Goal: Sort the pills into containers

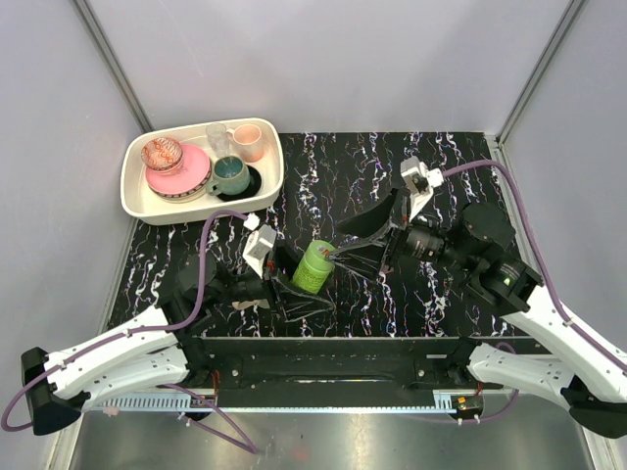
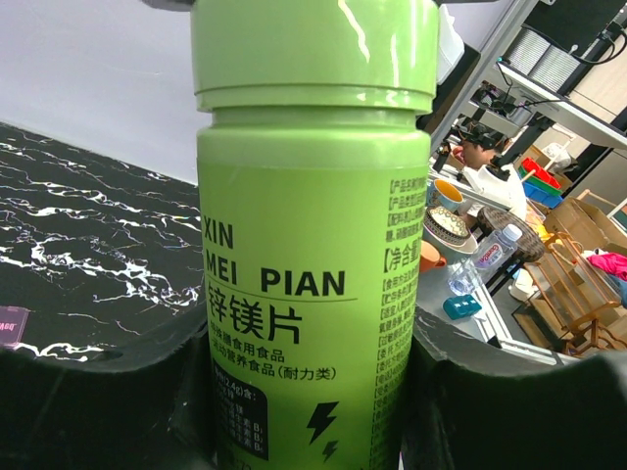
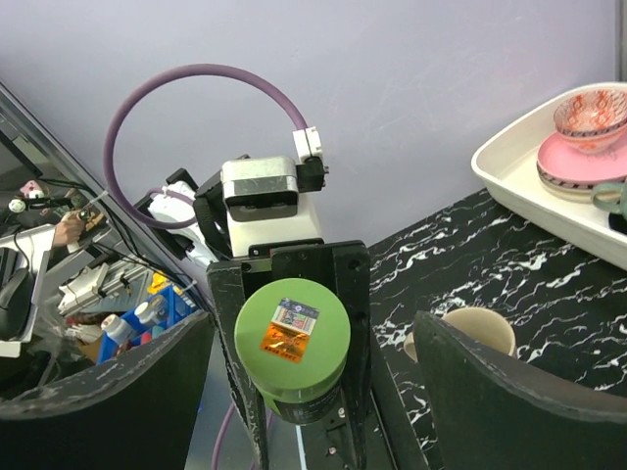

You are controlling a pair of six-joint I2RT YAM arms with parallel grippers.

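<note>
Where the two arms meet at the middle of the top view, we find the lime-green bottle [image 1: 313,266] raised off the black tabletop [image 1: 411,305] and tilted, its cap [image 1: 318,251] toward the upper right.

The left gripper [image 1: 304,286] is closed on the bottle. In the left wrist view its dark fingers [image 2: 98,411] press the lower body from both sides, and the labelled body fills the centre of the frame with the cap at the top edge.

The right gripper [image 1: 339,258] sits at the cap end with its jaws spread wide. In the right wrist view the cap faces the camera end-on at lower centre, bearing a small sticker [image 3: 292,327]. The right fingers [image 3: 490,392] stand to either side of it with a clear gap on both sides, so this gripper holds nothing.

A beige mug [image 3: 477,331] stands on the tabletop at the lower right of that view, partly hidden behind one finger.

At the upper left of the top view, a cream tray [image 1: 132,196] holds assorted bowls and cups, well apart from both grippers.
</note>
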